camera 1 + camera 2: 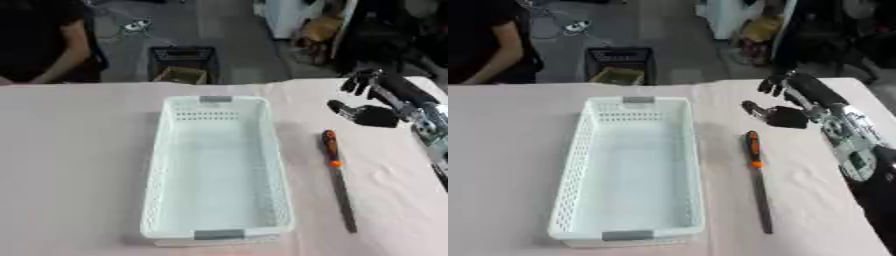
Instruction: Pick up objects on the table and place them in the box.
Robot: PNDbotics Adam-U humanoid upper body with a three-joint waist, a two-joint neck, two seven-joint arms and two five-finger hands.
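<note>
We see our right hand (785, 107) above the bench (500, 150), near its far right corner. Its fingers (767, 86) are spread and relaxed, the thumb stands apart from them, and the hand holds nothing. Our left hand does not show in either view.

The thing to pick is a long file (757, 180) with an orange and black handle. It lies flat on the bench, just to the right of the box (575, 150), with the handle toward the far edge and the metal blade toward the near edge. It is almost parallel to the long side of the box but does not touch it. The handle end is close below our right hand, so we judge that the hand is placed there in order to come down on the handle.

The box is white with pierced walls and stands in the middle of the bench, its long side running from the near edge to the far edge. Nothing is in it, so the task is only at its beginning.
</note>
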